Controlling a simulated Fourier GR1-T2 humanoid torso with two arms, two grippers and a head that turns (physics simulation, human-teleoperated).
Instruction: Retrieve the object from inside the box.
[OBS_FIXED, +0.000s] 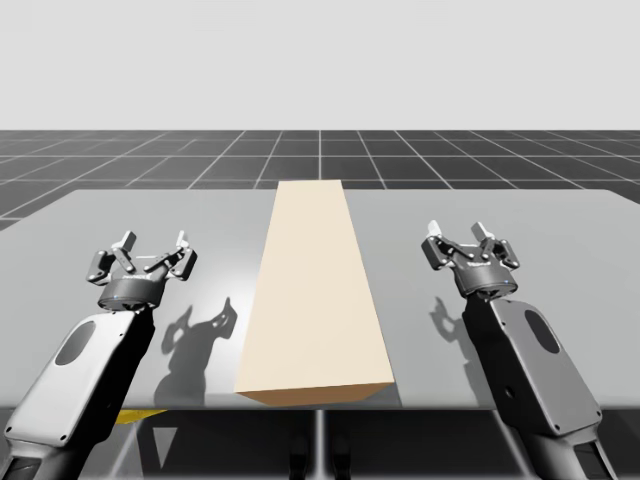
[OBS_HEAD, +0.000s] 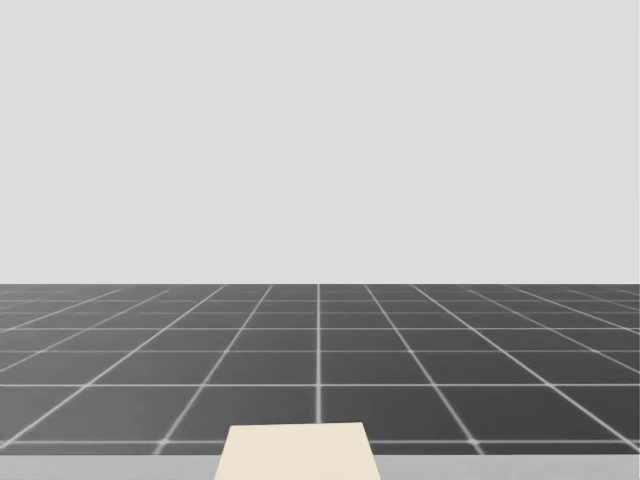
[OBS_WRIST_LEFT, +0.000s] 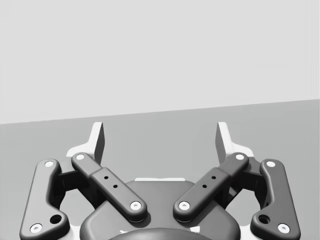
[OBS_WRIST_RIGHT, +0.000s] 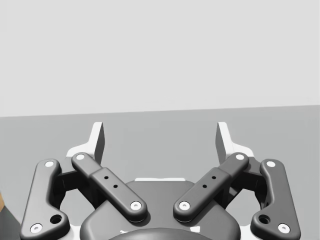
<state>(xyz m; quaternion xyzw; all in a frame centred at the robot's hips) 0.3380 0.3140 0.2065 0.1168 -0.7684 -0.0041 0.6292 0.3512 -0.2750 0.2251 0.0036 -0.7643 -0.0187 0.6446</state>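
Note:
A long cream box (OBS_FIXED: 315, 290) lies closed down the middle of the grey table (OBS_FIXED: 560, 230), reaching from the far part to the near edge. Its far end (OBS_HEAD: 297, 452) pokes into the head view. Whatever is inside is hidden. My left gripper (OBS_FIXED: 152, 250) hovers over the table to the left of the box, open and empty. My right gripper (OBS_FIXED: 463, 238) hovers to the right of it, also open and empty. In the wrist views the left gripper (OBS_WRIST_LEFT: 160, 140) and the right gripper (OBS_WRIST_RIGHT: 160, 140) each have white fingertips spread wide over bare table.
The table's near edge (OBS_FIXED: 180, 407) runs just below the box's front end. A dark tiled floor (OBS_HEAD: 320, 350) stretches beyond the table. Bare grey surface lies on both sides of the box under my arms.

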